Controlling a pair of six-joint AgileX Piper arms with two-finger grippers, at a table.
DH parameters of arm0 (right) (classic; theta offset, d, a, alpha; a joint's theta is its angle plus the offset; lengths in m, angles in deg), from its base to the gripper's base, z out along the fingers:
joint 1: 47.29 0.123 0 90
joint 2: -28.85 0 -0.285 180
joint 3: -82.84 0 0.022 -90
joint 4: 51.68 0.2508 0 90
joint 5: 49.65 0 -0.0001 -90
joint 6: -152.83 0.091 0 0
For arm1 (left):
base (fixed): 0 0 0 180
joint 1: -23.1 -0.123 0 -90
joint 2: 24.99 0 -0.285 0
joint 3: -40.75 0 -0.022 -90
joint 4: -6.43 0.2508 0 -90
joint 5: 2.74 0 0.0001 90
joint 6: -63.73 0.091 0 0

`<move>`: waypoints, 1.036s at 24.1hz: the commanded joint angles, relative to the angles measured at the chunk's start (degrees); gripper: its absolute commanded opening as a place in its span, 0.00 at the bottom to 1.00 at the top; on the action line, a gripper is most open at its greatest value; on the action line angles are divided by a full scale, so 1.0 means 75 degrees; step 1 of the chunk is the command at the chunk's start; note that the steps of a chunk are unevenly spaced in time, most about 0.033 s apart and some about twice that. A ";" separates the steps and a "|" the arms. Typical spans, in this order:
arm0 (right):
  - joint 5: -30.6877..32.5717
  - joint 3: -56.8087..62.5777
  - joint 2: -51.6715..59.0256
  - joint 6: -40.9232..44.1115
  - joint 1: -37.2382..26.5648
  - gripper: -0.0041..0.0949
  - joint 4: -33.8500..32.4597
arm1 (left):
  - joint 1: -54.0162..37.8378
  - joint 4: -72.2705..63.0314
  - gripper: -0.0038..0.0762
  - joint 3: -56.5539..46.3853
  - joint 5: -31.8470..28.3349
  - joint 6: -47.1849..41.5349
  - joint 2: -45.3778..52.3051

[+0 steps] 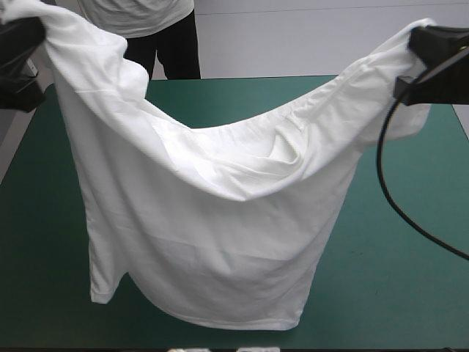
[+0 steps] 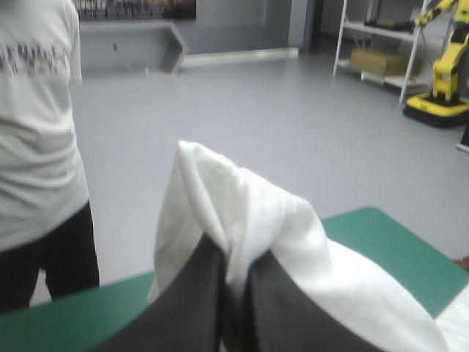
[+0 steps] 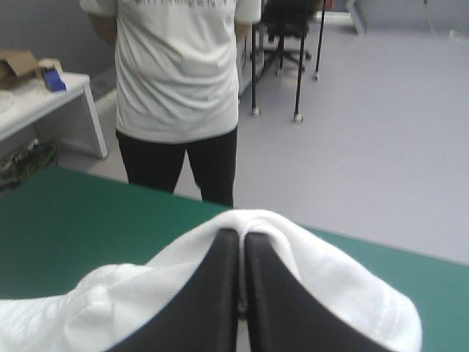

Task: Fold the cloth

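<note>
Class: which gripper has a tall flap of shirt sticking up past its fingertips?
The left gripper: the T-shirt rises well past it; on the right gripper it just caps the tips.

I logged broad, matte black fin-shaped fingers (image 2: 187, 308) on the left gripper (image 2: 233, 253). The right gripper (image 3: 242, 233) carried the same, smooth and curved.

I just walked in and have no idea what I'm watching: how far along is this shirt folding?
Early. Done: the T-shirt is lifted, the left end effector and right end effector each shut on its top edge. In hand: it hangs spread between them over the table. Left: every fold; none shows yet.
</note>
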 commanded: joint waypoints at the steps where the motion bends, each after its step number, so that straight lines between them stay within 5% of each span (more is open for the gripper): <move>1: -0.0303 0.0920 -0.0078 0.0066 0.0004 0.02 -0.0117 | 0.0003 -0.0060 0.04 -0.1070 0.0288 0.0053 -0.0160; 6: -0.0822 0.2805 -0.0215 0.0065 0.0004 0.02 -0.0117 | 0.0003 0.0281 0.04 -0.3269 0.0086 0.0350 -0.0270; 12: -0.2199 0.4622 -0.1074 0.0065 0.0004 0.02 -0.0046 | 0.0003 0.0558 0.04 -0.5634 -0.1504 0.0559 -0.0879; 25: -0.4190 0.4646 -0.4437 0.0254 -0.0159 0.02 -0.0040 | 0.0003 0.0939 0.04 -0.5824 -0.3835 0.0925 -0.4077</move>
